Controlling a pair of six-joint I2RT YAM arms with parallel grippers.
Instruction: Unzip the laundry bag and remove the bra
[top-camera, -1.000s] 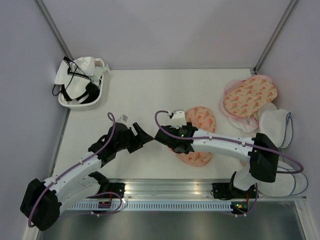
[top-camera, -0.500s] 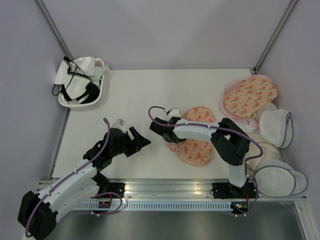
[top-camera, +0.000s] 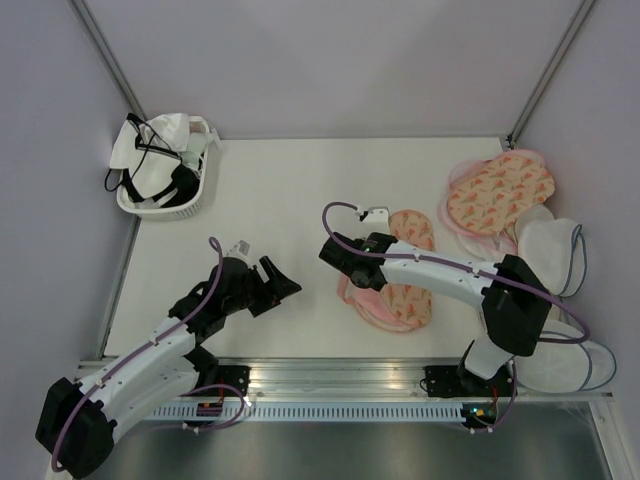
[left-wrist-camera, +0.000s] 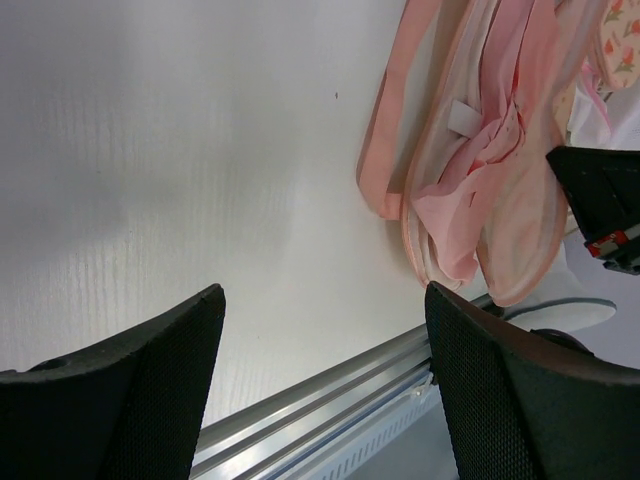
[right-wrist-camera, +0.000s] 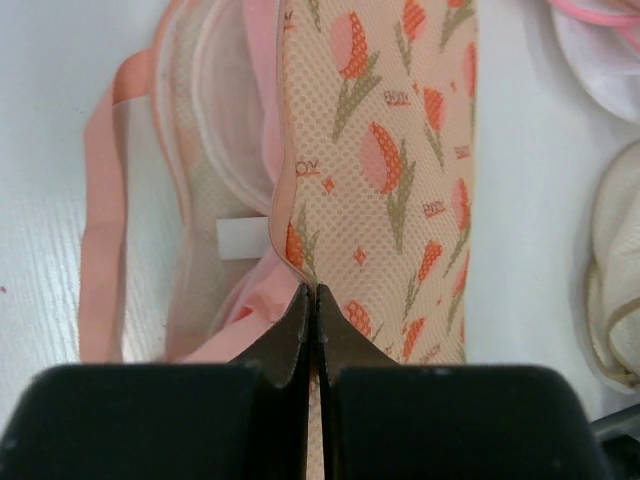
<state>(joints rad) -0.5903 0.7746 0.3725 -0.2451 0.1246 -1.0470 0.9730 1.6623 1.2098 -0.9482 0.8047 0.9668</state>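
Observation:
The peach printed laundry bag (top-camera: 408, 296) lies mid-table, its left side open with pale pink lining showing. My right gripper (top-camera: 358, 274) is shut, pinching the bag's trimmed upper edge (right-wrist-camera: 300, 250) at its fingertips (right-wrist-camera: 317, 292) and holding that flap up on edge. Soft pink fabric of the bra (right-wrist-camera: 240, 315) shows inside the opening, with a white label beside it; in the left wrist view the bra (left-wrist-camera: 470, 205) sits between the bag's layers. My left gripper (top-camera: 283, 276) hovers open left of the bag, nothing between its fingers (left-wrist-camera: 320, 292).
A white basket (top-camera: 195, 200) with black-and-white garments stands at the back left. A second peach pouch (top-camera: 500, 190) lies back right, with white domed pouches (top-camera: 552, 250) along the right side. A metal rail (top-camera: 330, 375) runs along the near edge.
My right gripper has gone from open to shut on the bag's edge and pulled the flap up and right. The left arm drew back slightly and stays open.

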